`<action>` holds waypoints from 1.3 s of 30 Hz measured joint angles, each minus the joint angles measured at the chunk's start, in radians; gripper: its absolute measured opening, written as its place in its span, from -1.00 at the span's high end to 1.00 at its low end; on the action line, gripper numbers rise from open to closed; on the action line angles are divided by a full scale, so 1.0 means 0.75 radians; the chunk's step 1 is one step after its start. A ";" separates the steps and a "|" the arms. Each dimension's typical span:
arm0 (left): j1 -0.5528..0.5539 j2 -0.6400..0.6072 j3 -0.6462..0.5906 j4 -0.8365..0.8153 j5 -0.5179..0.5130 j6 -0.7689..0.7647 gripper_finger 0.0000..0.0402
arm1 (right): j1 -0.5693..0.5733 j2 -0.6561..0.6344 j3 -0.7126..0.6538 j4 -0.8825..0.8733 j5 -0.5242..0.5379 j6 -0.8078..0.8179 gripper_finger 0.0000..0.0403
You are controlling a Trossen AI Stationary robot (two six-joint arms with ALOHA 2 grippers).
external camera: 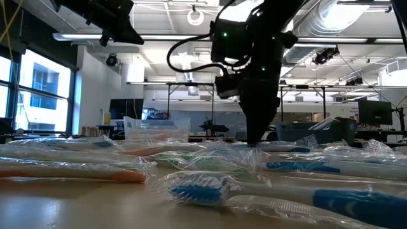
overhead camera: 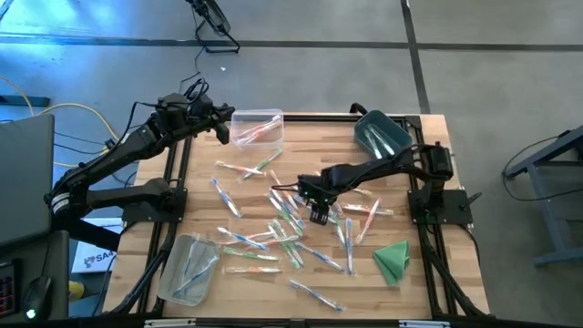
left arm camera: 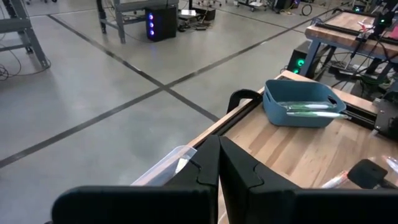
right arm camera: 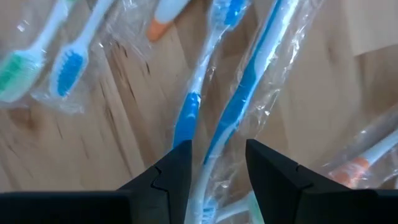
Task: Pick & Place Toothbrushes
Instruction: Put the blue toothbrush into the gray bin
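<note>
In the table's middle, toothbrushes: scattered in clear wrappers, so each is taken singly
Right gripper: lowered over the pile, jaws apart astride a blue toothbrush
Left gripper: jaws together, parked above the clear bin
Blue bin: some brushes held already

Wrapped toothbrushes scattered flat mid-table; blue, green, orange accents.

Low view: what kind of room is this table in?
Probably a large open robotics lab or workshop. Exposed ceiling ducts and strip lights run overhead, more work tables with equipment stand around, and the concrete floor is marked with dark lines.
</note>
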 joint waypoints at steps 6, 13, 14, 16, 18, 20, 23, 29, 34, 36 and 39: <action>0.000 0.000 0.000 -0.001 -0.001 0.000 1.00 | 0.005 0.020 0.000 0.036 0.009 0.008 0.32; 0.000 0.000 0.000 -0.001 -0.001 -0.001 1.00 | 0.003 0.020 0.000 0.069 0.019 0.015 0.71; 0.000 0.000 0.000 -0.001 -0.001 -0.001 1.00 | 0.003 0.020 0.000 0.069 0.033 0.024 0.78; 0.000 0.000 0.000 -0.001 -0.001 -0.001 1.00 | 0.002 0.020 0.000 0.070 0.056 0.033 0.92; 0.000 0.000 0.000 -0.001 -0.001 -0.001 1.00 | -0.001 0.019 0.000 0.069 0.055 0.034 0.94; 0.000 0.000 0.000 -0.001 -0.001 -0.001 1.00 | -0.007 0.019 0.000 0.067 0.052 0.034 0.95; 0.000 0.000 0.000 -0.001 -0.001 -0.001 1.00 | -0.014 0.012 0.000 0.060 0.042 0.034 0.96; 0.000 -0.001 0.000 -0.001 -0.002 -0.001 1.00 | -0.045 -0.076 0.000 0.033 0.053 0.033 0.97; 0.000 -0.001 0.000 -0.001 -0.003 -0.001 1.00 | -0.091 -0.197 0.001 0.016 0.056 0.033 0.97; 0.000 -0.001 0.000 -0.001 -0.005 -0.001 1.00 | -0.110 -0.248 0.001 0.015 0.072 0.033 0.97; -0.001 -0.001 0.000 -0.001 -0.005 -0.001 1.00 | -0.143 -0.333 0.001 0.003 0.104 0.027 0.98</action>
